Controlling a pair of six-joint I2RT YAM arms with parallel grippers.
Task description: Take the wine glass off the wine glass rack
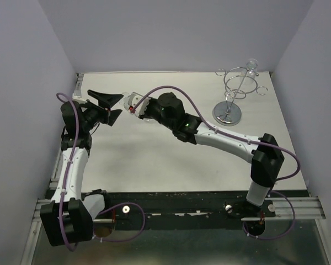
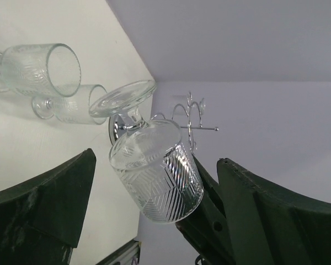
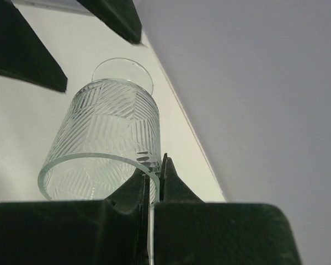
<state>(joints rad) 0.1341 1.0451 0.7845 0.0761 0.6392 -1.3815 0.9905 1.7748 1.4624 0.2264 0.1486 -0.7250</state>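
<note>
Tally: 4 wine glasses [image 2: 154, 171] [image 2: 41, 69] [image 2: 71, 109], 1 wine glass rack [image 1: 227, 114], 2 end effectors [image 1: 120, 106] [image 3: 156, 172]

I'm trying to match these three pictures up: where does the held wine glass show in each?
Top external: wine glass faint, left of centre, where the two arms meet.
Left wrist: wine glass at centre, foot tilted up-left.
Right wrist: wine glass centre-left, rim pinched by the right gripper at the bottom.
Shared landmark: the left gripper, its dark open fingers beside the glass in all three.
</note>
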